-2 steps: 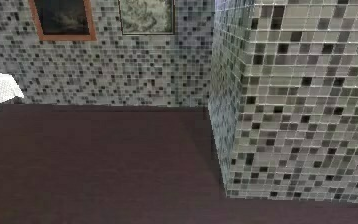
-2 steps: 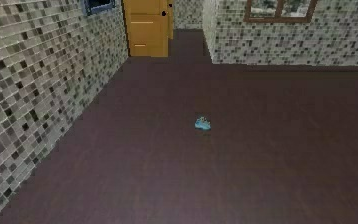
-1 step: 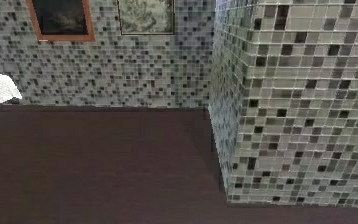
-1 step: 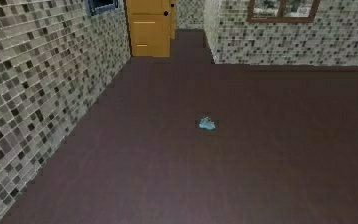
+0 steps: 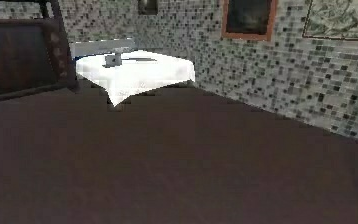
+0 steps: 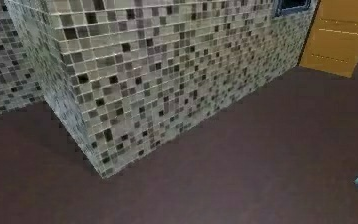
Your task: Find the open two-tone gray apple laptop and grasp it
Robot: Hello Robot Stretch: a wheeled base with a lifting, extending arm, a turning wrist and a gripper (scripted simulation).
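A small dark-grey upright thing [image 5: 112, 60] sits on the white-covered bed [image 5: 157, 78], near its far edge, too small to tell as a laptop. A flat dark shape [image 5: 143, 61] lies just beside it. The gripper's state cannot be told.

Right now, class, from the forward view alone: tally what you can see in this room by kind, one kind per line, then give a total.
Framed pictures on the wall: 3
Bed with a white cover: 1
Dark wooden furniture piece: 1
Small dark grey thing on the bed: 1
Total: 6
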